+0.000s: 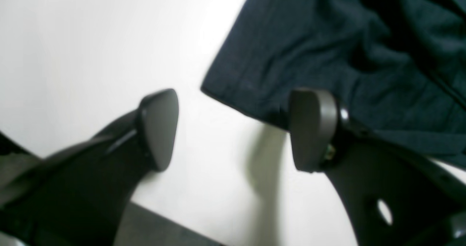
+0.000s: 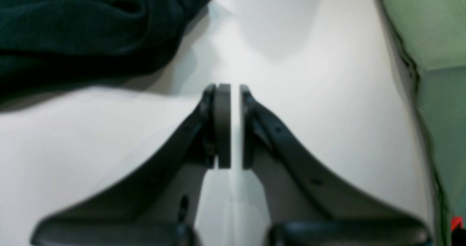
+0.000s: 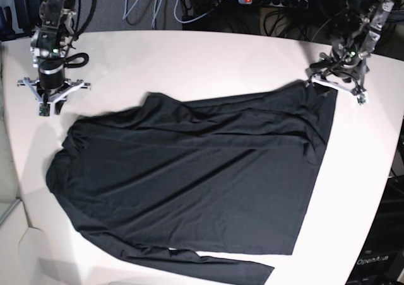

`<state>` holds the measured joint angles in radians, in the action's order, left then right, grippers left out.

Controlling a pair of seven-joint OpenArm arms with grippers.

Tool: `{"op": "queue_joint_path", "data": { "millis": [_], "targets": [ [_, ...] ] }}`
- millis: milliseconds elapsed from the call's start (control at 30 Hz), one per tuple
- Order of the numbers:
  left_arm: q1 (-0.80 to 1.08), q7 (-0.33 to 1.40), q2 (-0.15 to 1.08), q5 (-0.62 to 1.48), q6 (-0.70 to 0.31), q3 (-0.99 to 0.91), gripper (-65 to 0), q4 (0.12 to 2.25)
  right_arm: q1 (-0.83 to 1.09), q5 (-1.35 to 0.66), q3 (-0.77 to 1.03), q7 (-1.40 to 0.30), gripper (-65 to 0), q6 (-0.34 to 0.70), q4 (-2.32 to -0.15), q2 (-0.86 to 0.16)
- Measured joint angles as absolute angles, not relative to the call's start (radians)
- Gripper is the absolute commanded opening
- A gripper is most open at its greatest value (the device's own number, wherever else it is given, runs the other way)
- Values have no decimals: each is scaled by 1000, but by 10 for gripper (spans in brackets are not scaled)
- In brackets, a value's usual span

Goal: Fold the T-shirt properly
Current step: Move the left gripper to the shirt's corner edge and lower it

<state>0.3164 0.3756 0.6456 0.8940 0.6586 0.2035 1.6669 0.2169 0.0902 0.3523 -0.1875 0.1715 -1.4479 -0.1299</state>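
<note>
Only the base view shows the whole plain charcoal-black long-sleeved knit T-shirt [image 3: 189,184], spread flat across the white table [image 3: 208,58] with one sleeve trailing along the near edge. The left wrist view adds a hemmed corner of the cloth just beyond the left gripper [image 1: 233,129], whose jaws stand wide apart holding nothing; one pad seems to overlap the fabric, though blur hides any contact. The right gripper [image 2: 235,126], jaws nearly together and empty, sits beside bunched cloth.

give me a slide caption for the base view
Dark charcoal knit T-shirt spread on the white table, open left gripper at its corner, shut right gripper apart.
</note>
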Motion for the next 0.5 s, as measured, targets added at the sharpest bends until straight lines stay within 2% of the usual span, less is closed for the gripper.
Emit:
{"op": "queue_joint_path", "data": {
  "millis": [300, 400, 500],
  "targets": [
    [304, 352, 618, 875, 659, 199, -206, 1625, 217, 90, 352, -189, -626, 171, -1448, -130],
    [304, 355, 618, 865, 659, 199, -281, 1625, 216, 90, 352, -188, -626, 171, -1448, -130],
    [304, 359, 612, 828, 659, 198, -426, 1615, 216, 90, 352, -187, -626, 171, -1448, -130]
  ]
}}
